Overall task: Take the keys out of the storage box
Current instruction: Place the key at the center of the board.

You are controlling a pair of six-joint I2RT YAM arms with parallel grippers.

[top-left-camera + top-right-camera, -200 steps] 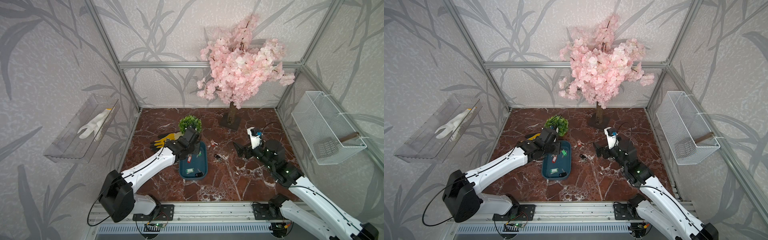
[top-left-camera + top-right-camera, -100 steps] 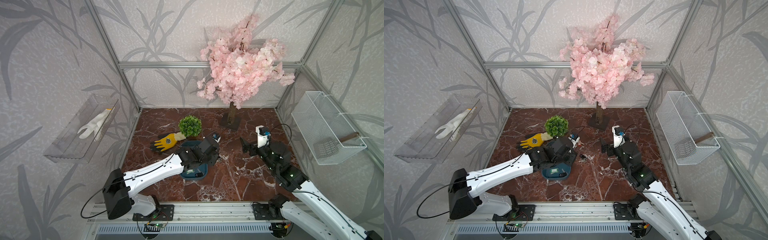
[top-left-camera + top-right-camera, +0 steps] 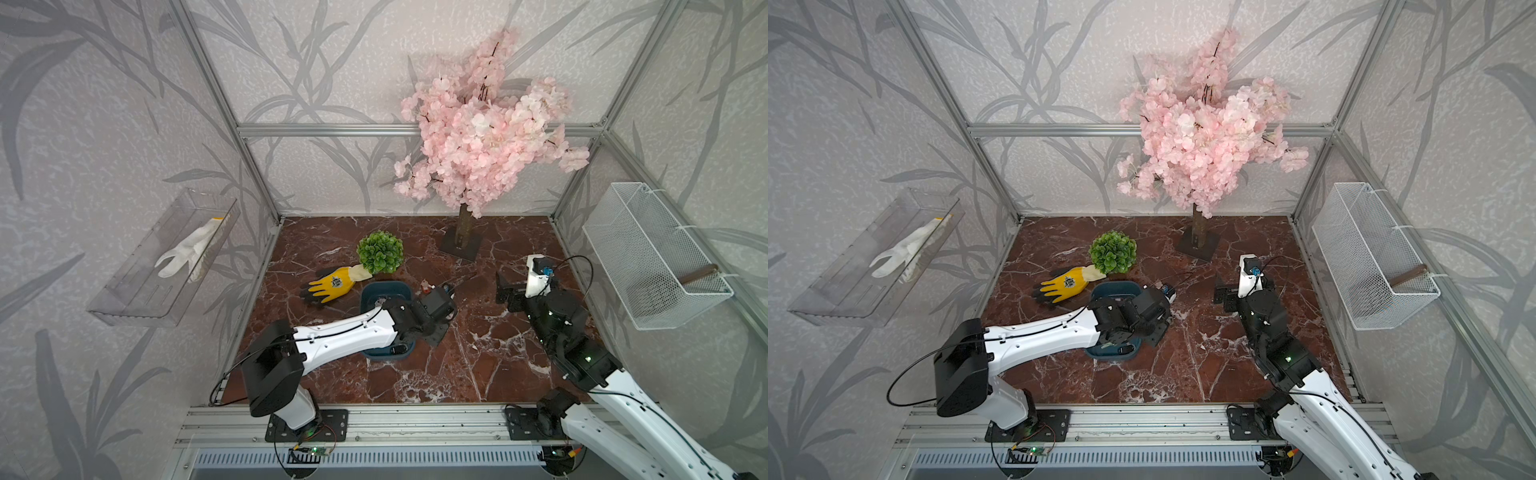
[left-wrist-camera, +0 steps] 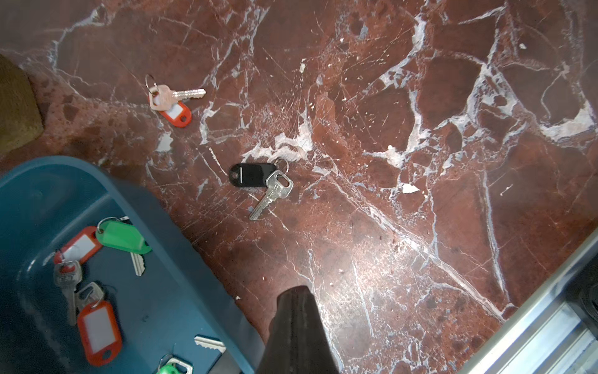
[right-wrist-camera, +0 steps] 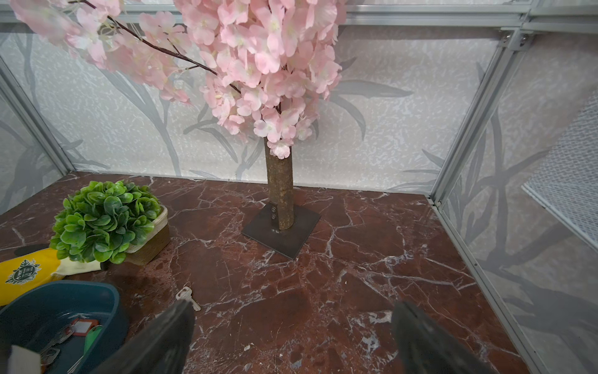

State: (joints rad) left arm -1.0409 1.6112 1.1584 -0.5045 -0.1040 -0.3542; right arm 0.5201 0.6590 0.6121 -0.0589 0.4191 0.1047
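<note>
My left tool (image 4: 295, 293) is pressed together, with nothing visible between its tips, and it hangs over bare desk (image 4: 404, 246). The storage box (image 4: 181, 259) sits just beside it. Several of the keys (image 4: 124, 239) lie inside, with green and red tags. Ahead of the tips, outside the box, a black-tagged key (image 4: 259, 179) rests on the desk. Farther on lies a red-tagged key (image 4: 170, 102). My right tool (image 5: 293, 306) stands wide apart and empty, off to the box's side, facing the blossom tree (image 5: 280, 194).
</note>
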